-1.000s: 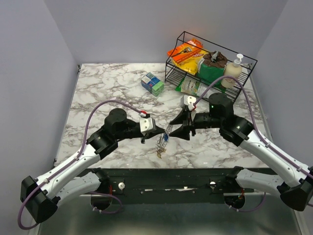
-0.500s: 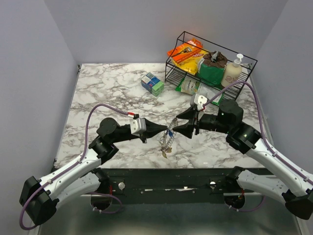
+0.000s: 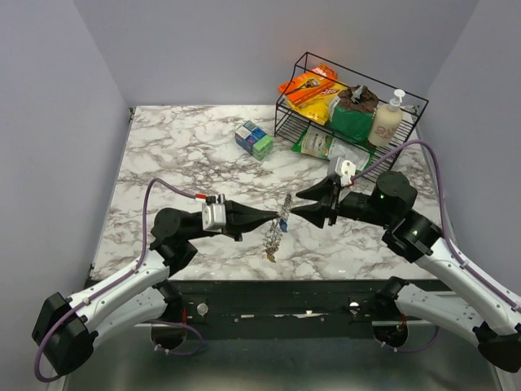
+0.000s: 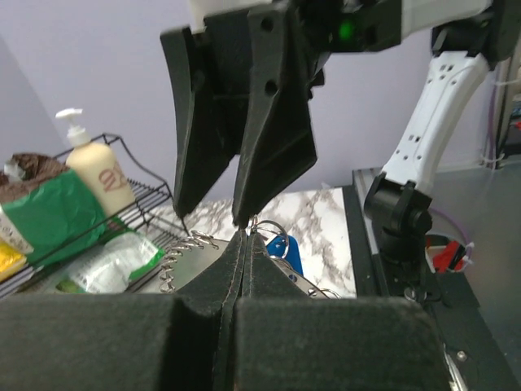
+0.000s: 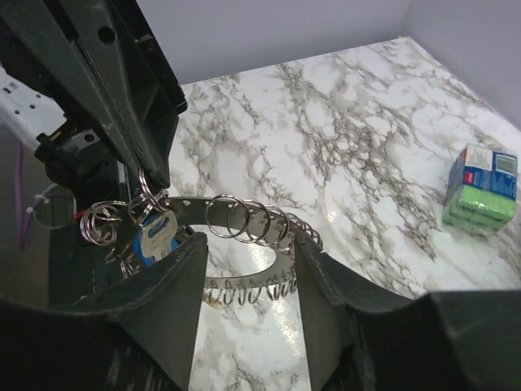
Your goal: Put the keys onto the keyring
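The keyring (image 3: pixel 283 213) is a silvery band edged with coiled wire, held above the table between both grippers. A blue-headed key (image 3: pixel 281 226) and several small rings hang from it, with more keys (image 3: pixel 269 243) dangling below. My left gripper (image 3: pixel 275 217) is shut on the keyring's end; in the left wrist view its tips (image 4: pixel 247 236) pinch beside the blue key (image 4: pixel 286 252). My right gripper (image 5: pixel 247 240) is open just short of the keyring (image 5: pixel 260 218), the blue key (image 5: pixel 155 232) just off its left finger.
A black wire rack (image 3: pixel 407 130) at the back right holds snack bags and a soap bottle (image 3: pixel 387 118). A green packet (image 3: pixel 319 144) lies under it. A blue and green box (image 3: pixel 255 139) stands on the marble table (image 3: pixel 179 147).
Both arms have drawn back and levelled out, fingertips nearly meeting at the keyring, which has shifted slightly right. The right jaws have narrowed a little just short of the band.
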Robot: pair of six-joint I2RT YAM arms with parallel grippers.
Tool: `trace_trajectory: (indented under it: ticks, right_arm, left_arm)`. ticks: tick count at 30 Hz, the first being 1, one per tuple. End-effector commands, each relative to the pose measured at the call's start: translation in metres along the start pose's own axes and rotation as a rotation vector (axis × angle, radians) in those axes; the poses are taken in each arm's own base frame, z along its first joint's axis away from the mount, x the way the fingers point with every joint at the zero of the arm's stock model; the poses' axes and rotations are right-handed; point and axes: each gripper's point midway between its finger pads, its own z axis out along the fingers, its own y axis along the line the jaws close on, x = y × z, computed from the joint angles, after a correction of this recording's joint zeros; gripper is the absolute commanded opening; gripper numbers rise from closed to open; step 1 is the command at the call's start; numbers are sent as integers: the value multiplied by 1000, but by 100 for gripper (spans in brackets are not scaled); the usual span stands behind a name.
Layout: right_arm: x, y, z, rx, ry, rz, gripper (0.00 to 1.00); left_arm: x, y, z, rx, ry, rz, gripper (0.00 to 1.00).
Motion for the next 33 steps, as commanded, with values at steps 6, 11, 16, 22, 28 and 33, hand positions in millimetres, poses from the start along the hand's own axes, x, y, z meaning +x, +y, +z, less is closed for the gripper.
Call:
trace_trajectory:
  ticks: [6, 11, 16, 22, 28, 33]
  right_arm:
    - [-10, 35, -5, -196, -72, -58, 44]
    - [-12, 54, -9, -307, -90, -77, 47]
    - [-9, 67, -10, -402, -83, -71, 52]
    - [-8, 74, -7, -464, -73, -37, 50]
    - [2, 63, 4, -417, -39, -2, 42]
    - [-2, 59, 7, -398, -58, -4, 38]
  left_arm:
    - [-35, -24, 3, 140, -138, 49, 0]
    - [-34, -18, 4, 106, -130, 58, 0]
    - [-29, -11, 4, 76, -100, 63, 0]
    - [-28, -8, 4, 61, -88, 71, 0]
    - [-28, -8, 5, 64, -89, 74, 0]
    - [-28, -9, 5, 68, -86, 72, 0]
